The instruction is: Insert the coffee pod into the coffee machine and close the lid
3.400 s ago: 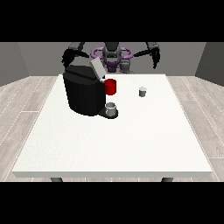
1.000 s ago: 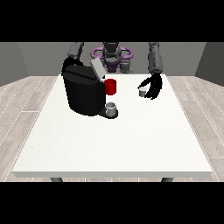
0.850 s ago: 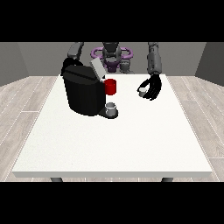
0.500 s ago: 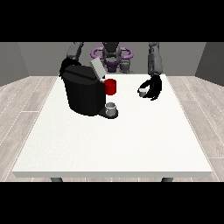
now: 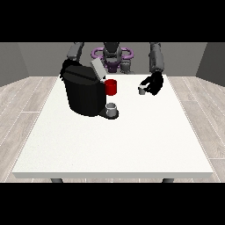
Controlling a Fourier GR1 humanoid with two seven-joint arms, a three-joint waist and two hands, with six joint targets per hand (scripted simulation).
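The small grey-white coffee pod [image 5: 141,90] is held just above the white table [image 5: 114,145], right of the machine. The hand at the view's right [image 5: 154,83] is at the pod's right side, its fingers curled round it. The black coffee machine [image 5: 83,93] stands at the table's back left, with its grey lid [image 5: 97,69] tilted up and open. It has a red part [image 5: 111,87] on its front and a small grey cup [image 5: 112,108] on its base. The hand at the view's left [image 5: 66,67] is behind the machine's top corner and mostly hidden.
The robot's torso [image 5: 112,56] stands behind the table's far edge, between the two arms. Bare white tabletop stretches from the machine to the near edge [image 5: 114,175]. Wooden floor surrounds the table.
The hand at the view's right came down from its raised position to the pod and has curled round it. The hand at the view's left dropped behind the machine. The pod has hardly moved.
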